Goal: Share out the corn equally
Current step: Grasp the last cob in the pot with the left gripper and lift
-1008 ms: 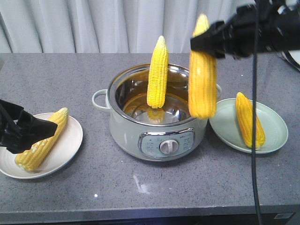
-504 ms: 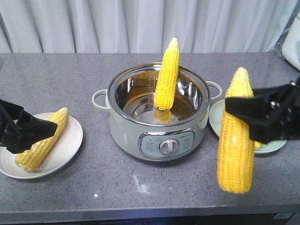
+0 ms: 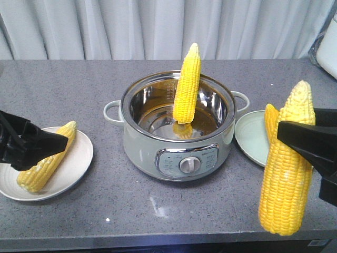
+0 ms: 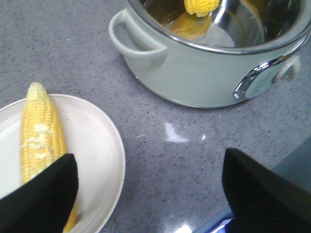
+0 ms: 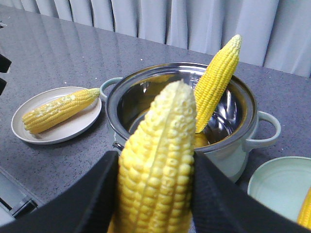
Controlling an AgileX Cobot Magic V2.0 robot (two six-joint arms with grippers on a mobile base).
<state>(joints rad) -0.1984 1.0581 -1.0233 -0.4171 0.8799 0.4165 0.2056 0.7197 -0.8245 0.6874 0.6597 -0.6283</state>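
Observation:
My right gripper (image 3: pixel 288 141) is shut on a corn cob (image 3: pixel 286 174), held upright, tip up, near the table's front right edge; the right wrist view shows both black fingers pressed on the cob (image 5: pixel 158 165). Behind it a second corn cob (image 3: pixel 270 118) lies on the green plate (image 3: pixel 251 138), mostly hidden. A third cob (image 3: pixel 188 84) leans upright inside the steel pot (image 3: pixel 176 153). Another cob (image 3: pixel 45 158) lies on the white plate (image 3: pixel 73 168) at left. My left gripper (image 3: pixel 37 145) hovers open over that plate's near side, one finger (image 4: pixel 43 194) over the cob (image 4: pixel 41 136).
The pot has a control knob (image 3: pixel 189 165) facing the front and handles on both sides. A small wet smear (image 3: pixel 158 206) marks the grey counter in front of it. A white object (image 3: pixel 329 47) sits at the far right edge. Curtains hang behind the table.
My right gripper carried its cob from above the pot's right rim forward to the front right. The cob in the pot tipped slightly right. The left gripper barely moved.

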